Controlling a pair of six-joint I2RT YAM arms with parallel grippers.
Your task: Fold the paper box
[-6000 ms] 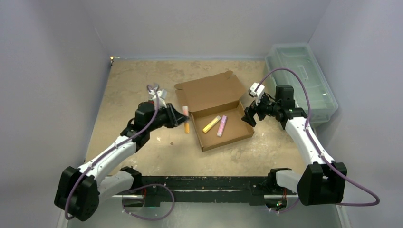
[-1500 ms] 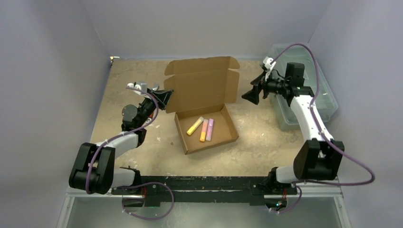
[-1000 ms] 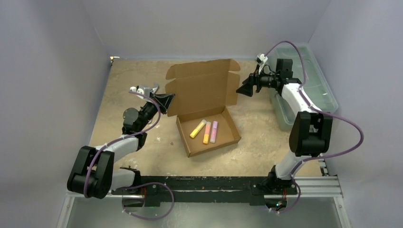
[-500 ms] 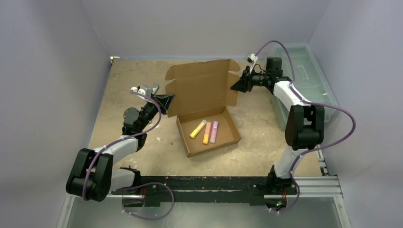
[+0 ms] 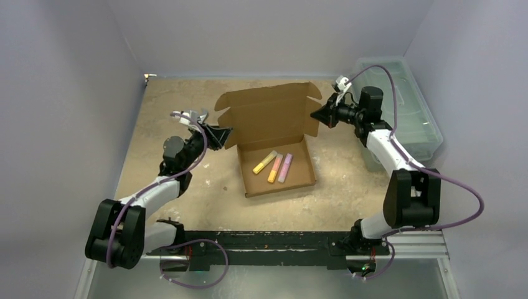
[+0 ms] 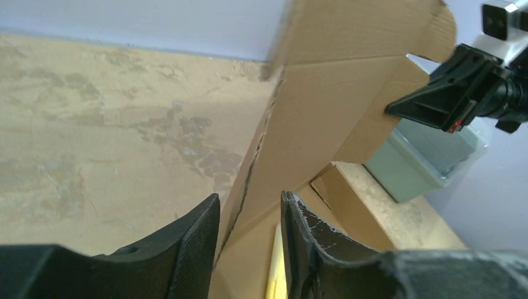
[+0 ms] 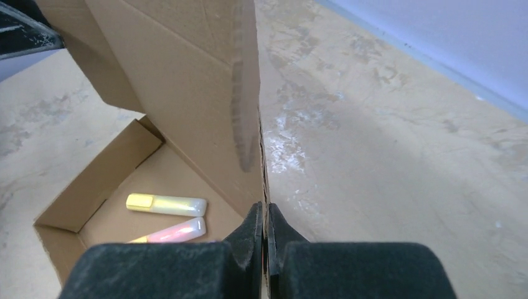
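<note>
Closing the lid: the paper box (image 5: 277, 163) sits mid-bench (image 5: 174, 112), lid (image 5: 271, 117) upright. My right pincer (image 5: 313, 114) pinches the lid's 3 o'clock edge. The left pincer (image 5: 229, 132) gapes around its 9 o'clock edge. Next, I reckon: regrip, then tip it toward 6 o'clock.

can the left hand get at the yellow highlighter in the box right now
Probably yes: the yellow highlighter pen lies uncovered in the brown cardboard box, whose lid stands upright behind it. The left hand straddles the lid's left edge, so it must back off first.
</note>
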